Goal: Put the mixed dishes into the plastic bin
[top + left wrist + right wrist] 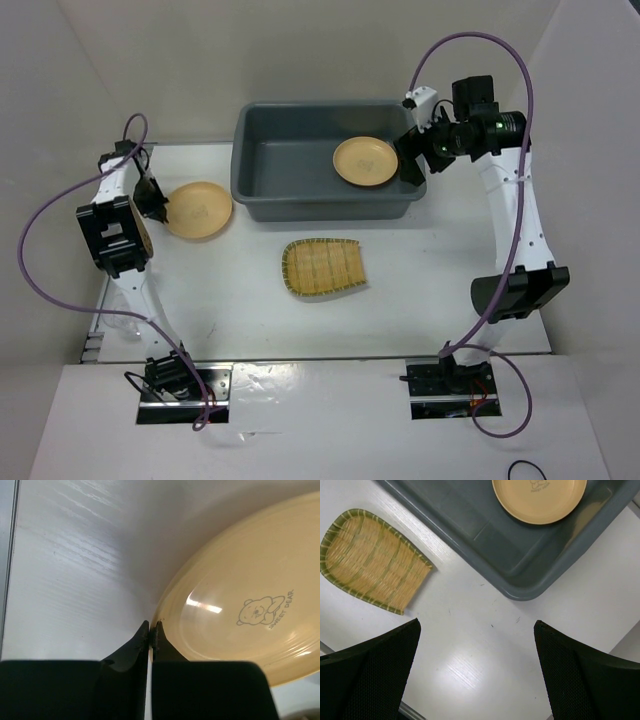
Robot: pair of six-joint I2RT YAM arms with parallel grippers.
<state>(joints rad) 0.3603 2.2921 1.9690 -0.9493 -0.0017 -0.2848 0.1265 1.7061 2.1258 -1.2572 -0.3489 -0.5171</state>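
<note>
One yellow-orange plate (365,161) lies inside the dark grey plastic bin (262,150), at its right end; the right wrist view shows this plate (540,500) and the bin (485,540) too. A second yellow-orange plate (200,210) lies on the table left of the bin. My left gripper (158,206) is at its left rim, its jaws shut on the rim of that plate (250,605) in the left wrist view (152,626). My right gripper (412,168) is open and empty by the bin's right end (477,624). The ribbed bamboo tray (323,268) lies on the table in front of the bin (370,560). No glass cups show.
White walls close in the table on the left, back and right. The table's left edge (9,570) runs close to my left gripper. Purple cables loop above both arms.
</note>
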